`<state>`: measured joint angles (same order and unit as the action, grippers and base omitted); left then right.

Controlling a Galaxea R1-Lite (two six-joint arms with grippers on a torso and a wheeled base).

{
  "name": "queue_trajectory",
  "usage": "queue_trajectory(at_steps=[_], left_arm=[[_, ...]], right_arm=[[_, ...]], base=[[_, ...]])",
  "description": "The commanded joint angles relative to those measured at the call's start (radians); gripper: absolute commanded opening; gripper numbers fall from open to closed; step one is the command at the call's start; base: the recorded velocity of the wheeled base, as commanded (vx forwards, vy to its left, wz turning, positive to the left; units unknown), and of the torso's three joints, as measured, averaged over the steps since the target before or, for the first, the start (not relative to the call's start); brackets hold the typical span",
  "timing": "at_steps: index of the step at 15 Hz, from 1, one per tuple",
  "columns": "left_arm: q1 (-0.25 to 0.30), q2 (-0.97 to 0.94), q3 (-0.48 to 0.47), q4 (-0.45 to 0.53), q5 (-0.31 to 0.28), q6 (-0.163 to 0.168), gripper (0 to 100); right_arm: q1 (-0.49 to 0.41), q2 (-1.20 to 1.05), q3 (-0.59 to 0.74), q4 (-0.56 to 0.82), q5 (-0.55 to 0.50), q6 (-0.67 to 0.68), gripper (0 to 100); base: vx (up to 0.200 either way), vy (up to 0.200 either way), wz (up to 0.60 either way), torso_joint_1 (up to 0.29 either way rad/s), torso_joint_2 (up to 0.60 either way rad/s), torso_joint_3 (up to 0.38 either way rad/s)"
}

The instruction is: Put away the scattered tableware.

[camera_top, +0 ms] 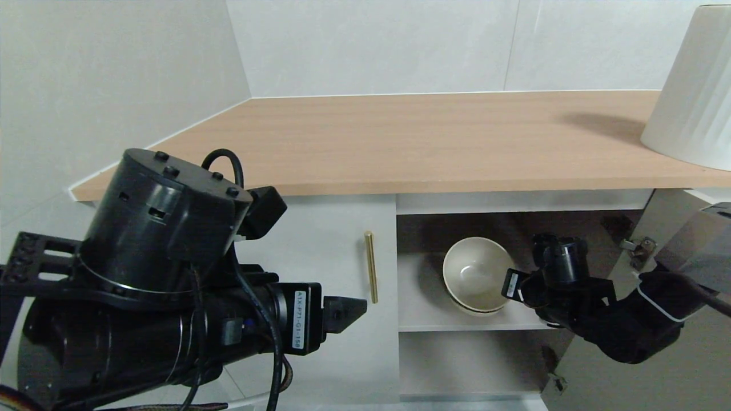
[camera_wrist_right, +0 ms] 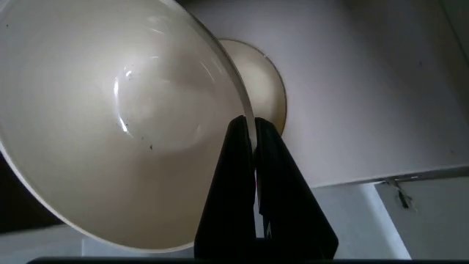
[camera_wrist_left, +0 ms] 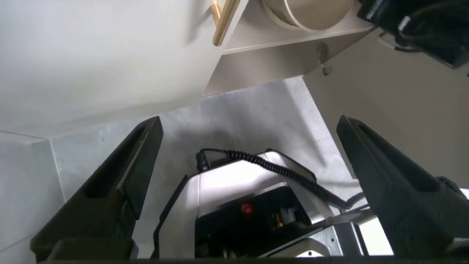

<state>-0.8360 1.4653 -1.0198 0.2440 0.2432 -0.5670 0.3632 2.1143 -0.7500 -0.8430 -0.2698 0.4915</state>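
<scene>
A cream bowl (camera_top: 474, 273) sits tilted inside the open cabinet on the upper shelf (camera_top: 422, 308), its hollow facing me. My right gripper (camera_top: 514, 287) is shut on the bowl's right rim. In the right wrist view the black fingers (camera_wrist_right: 253, 176) pinch the thin rim of the bowl (camera_wrist_right: 124, 110), and a second cream dish (camera_wrist_right: 265, 82) lies just behind it. My left gripper (camera_wrist_left: 249, 128) hangs open and holds nothing, low in front of the closed left cabinet door (camera_top: 337, 240); one finger (camera_top: 345, 313) shows near the handle.
A brass handle (camera_top: 370, 265) runs down the closed door. The right door (camera_top: 685, 245) stands swung open with a hinge (camera_top: 639, 249). A lower shelf (camera_top: 474, 359) lies below. On the wooden counter (camera_top: 428, 137) stands a white lampshade (camera_top: 694, 91) at the far right.
</scene>
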Motion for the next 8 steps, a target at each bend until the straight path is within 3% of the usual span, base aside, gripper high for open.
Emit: queue_trajectory(at_steps=[1, 8], left_arm=[[0.0, 0.006, 0.001, 0.0, 0.001, -0.001, 100], [0.0, 0.009, 0.001, 0.0, 0.001, -0.001, 100]], right_arm=[[-0.021, 0.044, -0.022, -0.001, -0.002, 0.001, 0], [-0.04, 0.092, -0.051, -0.001, -0.006, 0.001, 0]], base=[[0.0, 0.0, 0.0, 0.0, 0.0, 0.0], [0.0, 0.0, 0.0, 0.0, 0.0, 0.0]])
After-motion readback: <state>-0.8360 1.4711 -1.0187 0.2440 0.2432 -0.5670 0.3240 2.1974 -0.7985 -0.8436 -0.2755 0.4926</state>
